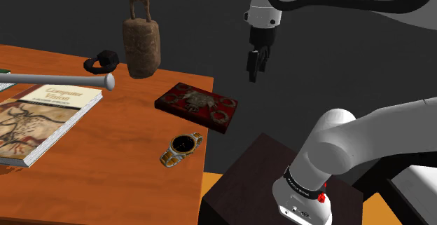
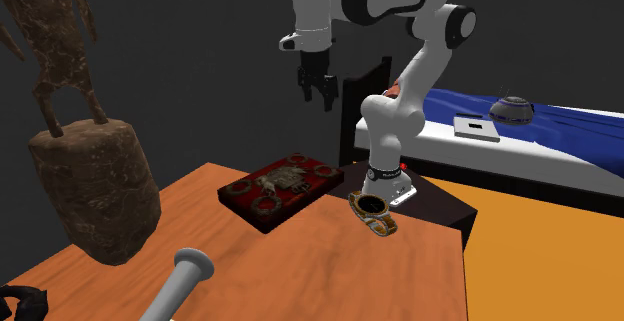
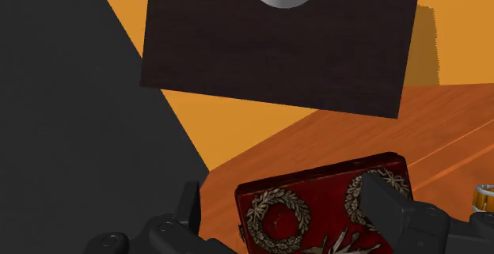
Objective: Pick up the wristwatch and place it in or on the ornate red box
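Note:
The wristwatch [image 1: 182, 146], gold-toned with a dark dial, lies flat on the orange-brown table [image 1: 119, 174] near its edge by the stand; I also see the wristwatch [image 2: 374, 212] and a sliver of the wristwatch [image 3: 483, 198]. Just beyond it lies the ornate red box [image 1: 197, 105], flat with silver wreaths; the red box [image 2: 280, 186] is closed. My gripper [image 1: 257, 66] hangs high in the air, above and to the stand's side of the box, open and holding nothing. The gripper [image 2: 320, 87] points down. Along the gripper [image 3: 283, 189], one end of the red box [image 3: 317, 209] shows below the spread fingers.
A brown figurine on a block [image 1: 141, 45], a black object [image 1: 100, 62], a grey bat [image 1: 63, 80] and a book [image 1: 42, 118] occupy the table farther from the stand. The dark stand [image 1: 280, 181] sits beside the table's edge. A bed [image 2: 540, 134] stands behind the arm.

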Controlling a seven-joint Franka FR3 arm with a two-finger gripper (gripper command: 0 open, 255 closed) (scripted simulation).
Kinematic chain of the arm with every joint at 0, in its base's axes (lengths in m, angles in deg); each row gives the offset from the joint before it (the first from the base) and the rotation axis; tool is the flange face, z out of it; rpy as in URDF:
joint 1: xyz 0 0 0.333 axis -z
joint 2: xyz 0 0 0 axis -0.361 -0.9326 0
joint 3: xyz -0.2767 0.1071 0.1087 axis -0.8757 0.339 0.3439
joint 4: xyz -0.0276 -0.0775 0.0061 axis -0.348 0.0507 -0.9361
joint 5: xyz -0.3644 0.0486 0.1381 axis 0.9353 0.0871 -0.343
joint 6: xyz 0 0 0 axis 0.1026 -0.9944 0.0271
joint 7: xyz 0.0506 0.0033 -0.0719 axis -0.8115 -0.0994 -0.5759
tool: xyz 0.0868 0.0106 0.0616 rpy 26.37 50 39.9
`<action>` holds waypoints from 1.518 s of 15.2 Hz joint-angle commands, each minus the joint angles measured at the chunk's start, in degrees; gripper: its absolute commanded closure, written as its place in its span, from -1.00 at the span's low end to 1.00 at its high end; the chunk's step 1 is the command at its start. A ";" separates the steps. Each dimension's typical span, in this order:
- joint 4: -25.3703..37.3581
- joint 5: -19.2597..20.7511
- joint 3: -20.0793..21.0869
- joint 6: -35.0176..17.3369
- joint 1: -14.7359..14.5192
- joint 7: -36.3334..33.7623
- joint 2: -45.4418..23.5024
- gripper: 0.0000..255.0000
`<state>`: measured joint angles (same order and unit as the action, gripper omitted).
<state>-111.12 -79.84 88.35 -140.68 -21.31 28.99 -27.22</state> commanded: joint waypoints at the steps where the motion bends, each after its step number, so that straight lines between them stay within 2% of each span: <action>1: 0.00 0.00 0.00 0.00 0.00 0.00 0.00 -1.00; 7: -6.02 -9.64 9.12 -1.98 1.52 -20.90 5.53 -1.00; 12: -8.03 -18.16 18.00 -5.62 2.88 -38.45 6.45 -1.00; 18: -6.57 -26.70 29.77 -12.39 6.29 -59.19 2.78 -1.00; 23: -2.33 -30.63 40.44 -19.22 12.02 -76.22 -3.48 -1.00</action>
<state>-114.16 -109.72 126.61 -158.38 -10.52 -43.39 -29.55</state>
